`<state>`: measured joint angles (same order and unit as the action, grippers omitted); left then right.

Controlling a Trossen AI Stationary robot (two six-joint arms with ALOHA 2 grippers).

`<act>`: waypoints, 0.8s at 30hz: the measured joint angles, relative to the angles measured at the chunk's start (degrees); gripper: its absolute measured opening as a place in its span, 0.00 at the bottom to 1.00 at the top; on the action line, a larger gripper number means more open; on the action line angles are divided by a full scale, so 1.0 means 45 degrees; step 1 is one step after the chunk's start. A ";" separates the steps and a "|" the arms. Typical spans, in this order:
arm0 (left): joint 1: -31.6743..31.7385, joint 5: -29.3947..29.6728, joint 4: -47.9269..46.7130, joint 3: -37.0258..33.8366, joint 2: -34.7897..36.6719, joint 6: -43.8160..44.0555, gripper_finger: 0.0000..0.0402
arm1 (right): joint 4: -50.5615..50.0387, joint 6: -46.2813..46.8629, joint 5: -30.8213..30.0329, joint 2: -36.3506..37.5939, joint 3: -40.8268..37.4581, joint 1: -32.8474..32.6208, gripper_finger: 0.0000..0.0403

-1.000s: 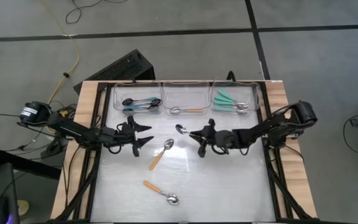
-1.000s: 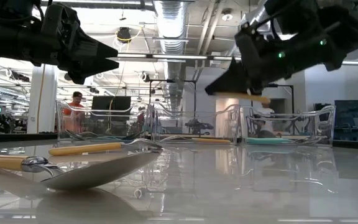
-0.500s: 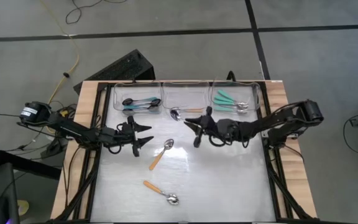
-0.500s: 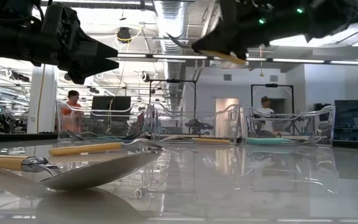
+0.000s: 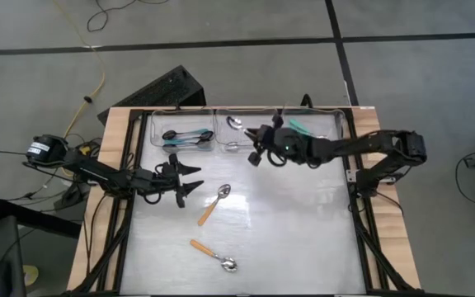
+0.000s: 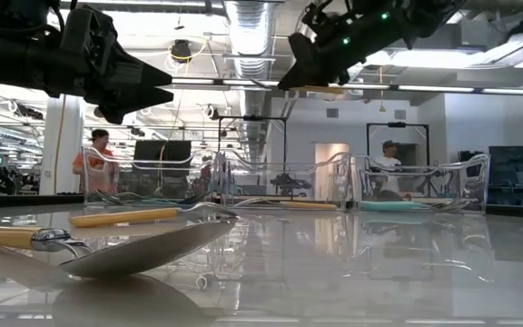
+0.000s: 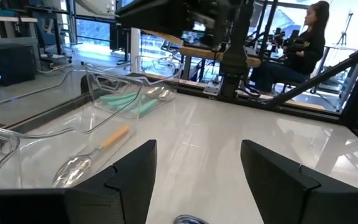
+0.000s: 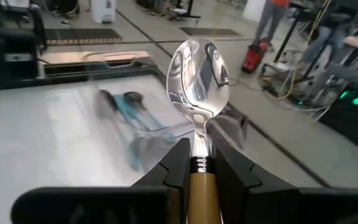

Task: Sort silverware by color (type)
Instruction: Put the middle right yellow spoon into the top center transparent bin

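Observation:
My right gripper (image 5: 255,142) is shut on an orange-handled spoon whose silver bowl (image 5: 234,123) hangs above the middle clear bin (image 5: 264,122). That bin holds one orange-handled spoon (image 5: 239,147). Blue-handled spoons (image 5: 186,136) lie in the left bin and teal-handled spoons (image 5: 302,132) in the right bin. Two more orange-handled spoons (image 5: 213,205) (image 5: 215,255) lie flat on the table. My left gripper (image 5: 191,181) waits open above the table's left half, with nothing between its fingers. My right gripper pinches the spoon's orange handle (image 8: 198,186) between its two fingers (image 8: 176,163), right behind the ribbed neck. The fingers come about level from the table's right and lie along the spoon. The bowl (image 8: 199,62) sticks out past the fingertips, lifted clear of table and bins.
The three clear bins stand side by side along the table's far edge (image 5: 246,109). Black rails (image 5: 361,214) run along both table sides. The near right part of the white tabletop (image 5: 303,231) is bare. People stand in the room beyond the table.
My right gripper has risen and swung from the table's middle toward the far edge and a little left, rolling as it went. The spoon has stayed in its hold and now hangs over the middle bin.

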<state>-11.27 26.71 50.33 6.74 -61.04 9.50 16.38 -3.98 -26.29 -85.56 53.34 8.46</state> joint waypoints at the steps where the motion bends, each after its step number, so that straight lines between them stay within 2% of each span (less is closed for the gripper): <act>1: -0.0004 0.0061 0.0000 0.0000 0.0000 -0.0001 0.54 | -0.0028 -0.0293 0.0285 0.0000 0.0000 0.0195 0.19; 5: 0.0000 0.0251 0.0000 0.0000 0.0000 0.0048 0.54 | -0.0198 -0.1114 0.1731 -0.0004 -0.0005 0.0948 0.19; 14: -0.0002 0.0246 0.0006 0.0000 0.0000 0.0059 0.54 | -0.0054 -0.1478 0.5392 -0.0013 -0.0010 0.2742 0.19; 19: 0.0000 0.0246 0.0015 0.0000 0.0000 0.0048 0.54 | 0.1109 -0.0967 0.6557 -0.0777 -0.0048 0.3434 0.19; 24: 0.0000 0.0226 -0.0009 0.0000 0.0000 0.0053 0.54 | 0.1868 -0.0783 0.6579 -0.1789 -0.0019 0.3553 0.19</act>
<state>-11.27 27.72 50.29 6.74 -61.03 9.74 24.79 -7.51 3.31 -93.61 53.25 24.44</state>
